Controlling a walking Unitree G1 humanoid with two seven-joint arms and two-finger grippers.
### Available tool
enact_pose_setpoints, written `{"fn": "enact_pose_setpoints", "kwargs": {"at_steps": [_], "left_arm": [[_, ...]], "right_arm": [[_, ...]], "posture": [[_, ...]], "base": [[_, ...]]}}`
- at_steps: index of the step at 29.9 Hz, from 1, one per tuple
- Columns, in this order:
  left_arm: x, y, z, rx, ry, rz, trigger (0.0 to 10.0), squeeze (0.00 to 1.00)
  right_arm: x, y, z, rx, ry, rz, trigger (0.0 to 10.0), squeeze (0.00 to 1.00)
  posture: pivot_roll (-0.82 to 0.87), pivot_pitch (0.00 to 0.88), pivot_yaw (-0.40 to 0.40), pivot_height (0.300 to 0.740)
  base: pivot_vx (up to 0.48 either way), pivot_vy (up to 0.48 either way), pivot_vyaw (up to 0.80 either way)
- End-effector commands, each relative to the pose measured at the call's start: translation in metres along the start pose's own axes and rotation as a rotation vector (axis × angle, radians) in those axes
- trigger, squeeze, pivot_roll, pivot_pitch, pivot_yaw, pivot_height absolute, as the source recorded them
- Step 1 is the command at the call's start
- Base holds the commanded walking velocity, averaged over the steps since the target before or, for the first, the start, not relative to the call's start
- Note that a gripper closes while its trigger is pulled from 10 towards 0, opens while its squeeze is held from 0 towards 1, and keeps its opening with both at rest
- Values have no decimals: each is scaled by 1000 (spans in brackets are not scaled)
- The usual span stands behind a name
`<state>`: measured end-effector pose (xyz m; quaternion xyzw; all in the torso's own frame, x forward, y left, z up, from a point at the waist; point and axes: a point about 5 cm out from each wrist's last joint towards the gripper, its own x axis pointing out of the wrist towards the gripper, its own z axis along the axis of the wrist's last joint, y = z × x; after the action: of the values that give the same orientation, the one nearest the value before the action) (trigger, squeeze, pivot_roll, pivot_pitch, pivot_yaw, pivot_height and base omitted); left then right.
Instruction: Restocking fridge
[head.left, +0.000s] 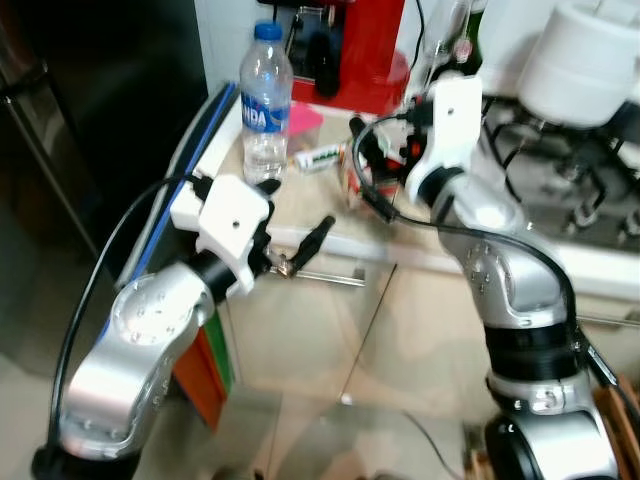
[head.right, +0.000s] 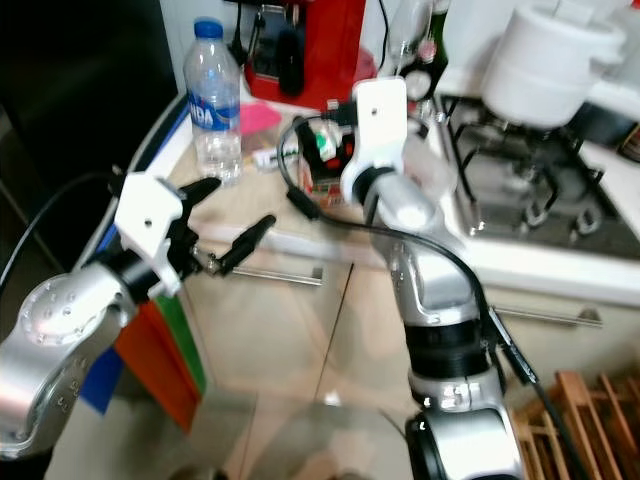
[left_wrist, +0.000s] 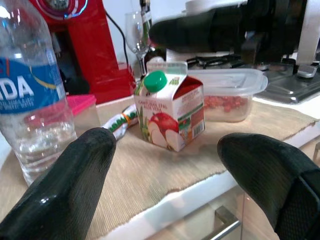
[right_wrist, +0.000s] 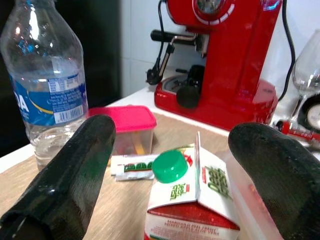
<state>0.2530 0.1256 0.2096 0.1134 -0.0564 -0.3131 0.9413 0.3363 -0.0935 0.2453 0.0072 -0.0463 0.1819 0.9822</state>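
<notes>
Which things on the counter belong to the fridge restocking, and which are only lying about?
For the job, as I judge it:
juice carton, under the open right gripper
water bottle
clear food tub
pink-lidded box
open left gripper, at the counter edge

Probably just lying about:
red coffee machine
wine glass
small tube
white pot on the stove

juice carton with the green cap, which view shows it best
The left wrist view: the juice carton stands whole and unobstructed on the mat, green cap and apple picture clear, framed by the open left gripper. The right wrist view shows its top and cap from close above, between the open right gripper fingers. In the eye views the right arm mostly hides it.
</notes>
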Motion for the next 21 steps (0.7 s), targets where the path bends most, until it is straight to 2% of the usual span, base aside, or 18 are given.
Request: {"fn": "enact_pose_setpoints", "kwargs": {"at_steps": [1,9,11,12,13,21], "left_arm": [[0,-1,1,10,4,1,10000,0],[1,0,1,13,0,12,10000,0],[1,0,1,13,0,12,10000,0],[1,0,1,16,-2,16,10000,0],[1,1,2,18,-2,19,10000,0],[2,2,2,26,-2,24,10000,0]], "right_arm": [[0,-1,0,-16,-7,-5,10000,0],[0,-4,-2,-13,9,-17,10000,0],[0,-4,-2,-3,10,-14,10000,0],[0,-2,-2,33,4,-4,10000,0],[0,-1,-3,37,4,4,10000,1000],[0,0,-5,36,6,12,10000,1000]], "posture": [[64,14,-93,740],[64,3,-102,740],[64,3,-103,740],[69,0,-105,740],[71,0,-104,740],[76,0,-102,740]], "base": [[0,0,0],[0,0,0],[0,0,0],[0,0,0],[0,0,0],[0,0,0]]}}
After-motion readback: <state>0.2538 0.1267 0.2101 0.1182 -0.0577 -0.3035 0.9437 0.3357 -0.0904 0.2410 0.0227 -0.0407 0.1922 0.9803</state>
